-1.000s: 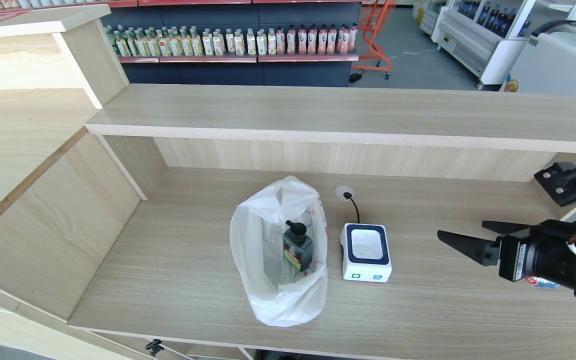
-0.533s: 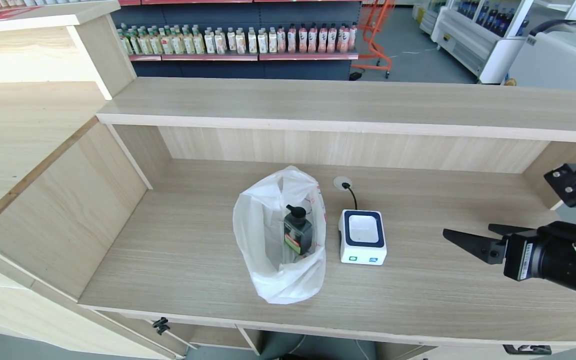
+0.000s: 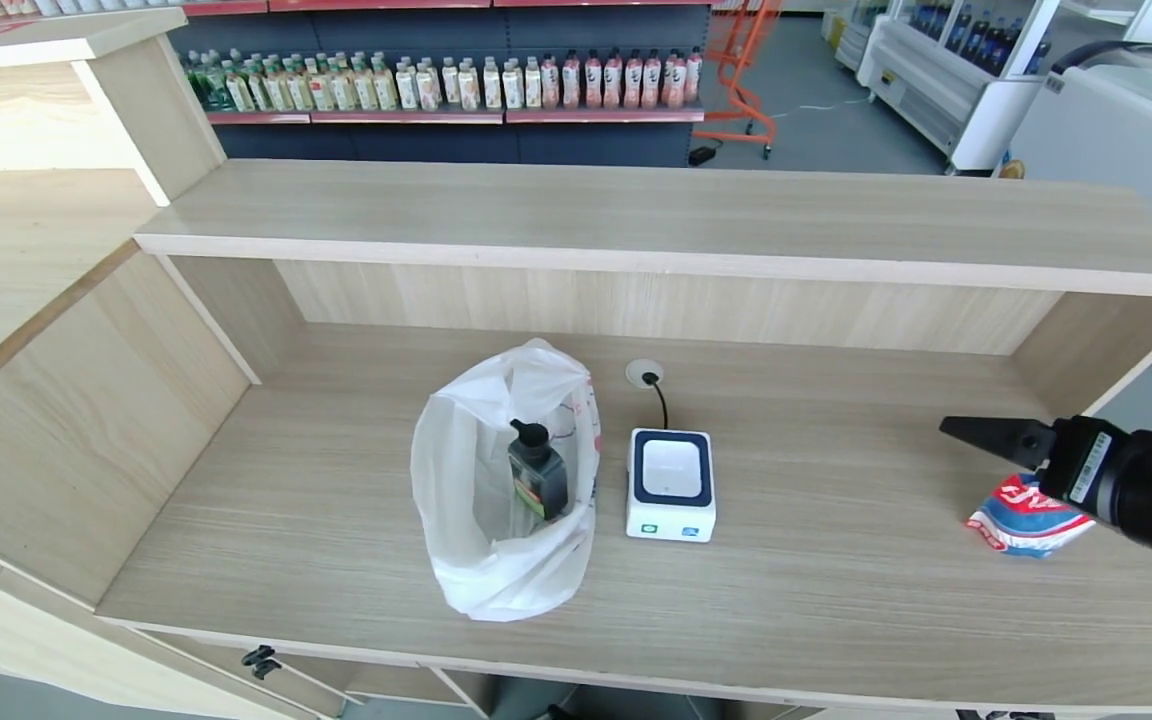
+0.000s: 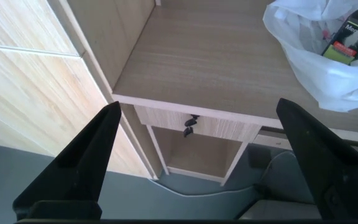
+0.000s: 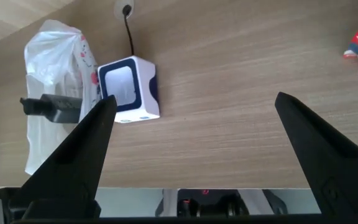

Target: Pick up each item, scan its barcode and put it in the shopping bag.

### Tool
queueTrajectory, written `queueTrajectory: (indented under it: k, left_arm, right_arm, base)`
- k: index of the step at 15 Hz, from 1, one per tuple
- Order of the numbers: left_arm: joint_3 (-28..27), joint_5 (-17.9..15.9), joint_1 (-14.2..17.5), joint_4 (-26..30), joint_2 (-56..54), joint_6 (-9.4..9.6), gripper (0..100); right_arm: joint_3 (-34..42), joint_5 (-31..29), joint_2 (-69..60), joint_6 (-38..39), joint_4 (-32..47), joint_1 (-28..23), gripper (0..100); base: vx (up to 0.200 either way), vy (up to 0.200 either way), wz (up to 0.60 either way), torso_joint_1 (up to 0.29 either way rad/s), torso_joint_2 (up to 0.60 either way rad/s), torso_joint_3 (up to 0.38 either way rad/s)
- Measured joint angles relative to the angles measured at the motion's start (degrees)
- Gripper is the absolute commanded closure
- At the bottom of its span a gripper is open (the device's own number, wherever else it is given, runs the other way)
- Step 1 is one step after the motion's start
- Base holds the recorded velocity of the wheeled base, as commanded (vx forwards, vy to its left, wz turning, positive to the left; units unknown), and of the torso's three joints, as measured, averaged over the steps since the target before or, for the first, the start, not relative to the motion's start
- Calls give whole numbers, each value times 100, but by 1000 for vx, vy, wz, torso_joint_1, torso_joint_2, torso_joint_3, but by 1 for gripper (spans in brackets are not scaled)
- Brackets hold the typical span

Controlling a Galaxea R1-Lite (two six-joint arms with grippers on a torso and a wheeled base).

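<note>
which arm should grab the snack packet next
Right. The right end effector, open, hangs next to the packet at the right end of the counter. The left end effector is off the front edge by the bag, far across from it.

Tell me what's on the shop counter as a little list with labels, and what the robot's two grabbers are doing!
Bag: white shopping bag, standing open on the counter
Inside the bag: dark pump bottle, pump end up
Scanner: white scanner close beside the bag, on the robot's right of it, with a black cable running to the back
Not bagged yet: red and blue packet, lying far right on the counter
Right gripper: open, empty, above the counter by the packet
Left gripper: open, empty, out past the counter's front edge
</note>
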Motion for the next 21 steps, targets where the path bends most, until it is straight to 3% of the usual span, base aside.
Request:
queueTrajectory:
  k: [5, 11, 14, 21]
  left_arm:
    - [0, 0, 0, 0, -2, 0, 0]
    - [0, 2, -10, 0, -2, -2, 0]
    - [0, 2, 0, 1, -2, 0, 0]
    - [0, 2, 0, 0, -2, 0, 0]
  right_arm:
    - [-13, -79, -245, 286, 339, -184, 0]
    - [-88, -446, -384, 478, 647, -1186, 0]
    - [-328, -468, -234, 884, 1343, -1704, 0]
    - [-549, -788, 772, 1414, 1537, -1936, 0]
  base:
    - [0, -200, 0, -2, 1, 1]
    - [0, 0, 0, 0, 0, 0]
    - [0, 0, 0, 0, 0, 0]
    - [0, 0, 0, 0, 0, 0]
